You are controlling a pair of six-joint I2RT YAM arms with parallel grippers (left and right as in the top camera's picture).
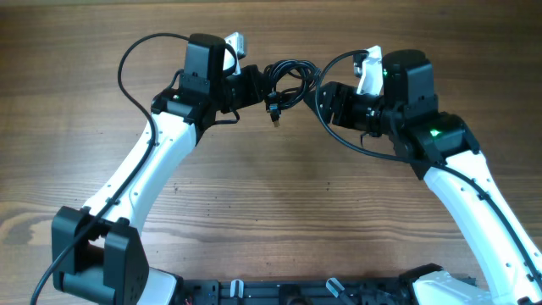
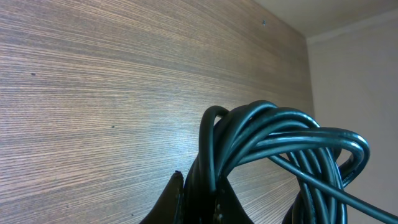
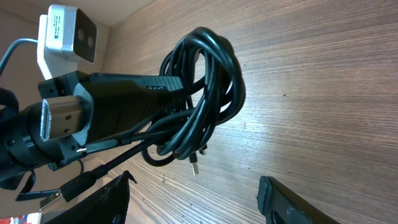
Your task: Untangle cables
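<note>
Left pincer (image 1: 257, 86): jaws closed tight and clamped on the cables (image 1: 288, 78). In the right wrist view several strands are seen nipped between its two black fingers (image 3: 137, 84), with the rest of the clump spilled past their tips.

Right pincer (image 1: 326, 97): jaws stood well apart, nothing held between them. Its fingers are seen low in its own view, one at each side, with bare desk (image 1: 271, 212) between. It is placed just beside the clump, on the right, faced toward the left pincer. Contact with the cables cannot be made out.

Cables: one knotted clump of black loops, held up off the desk near the far edge, about midway along it. The loops are wound round one another and are not separated. One plug (image 1: 275, 117) is hung down from the underside of the clump, metal tip lowermost, clear of the wood. A second plug (image 3: 55, 198) is noted on a loose strand trailed under the left pincer.

In the left wrist view only a close tangle of loops is shown against the wood grain; the jaws are mostly hidden there.

Both arms are extended from the near edge, one on each side, and are brought close together at the clump.
</note>
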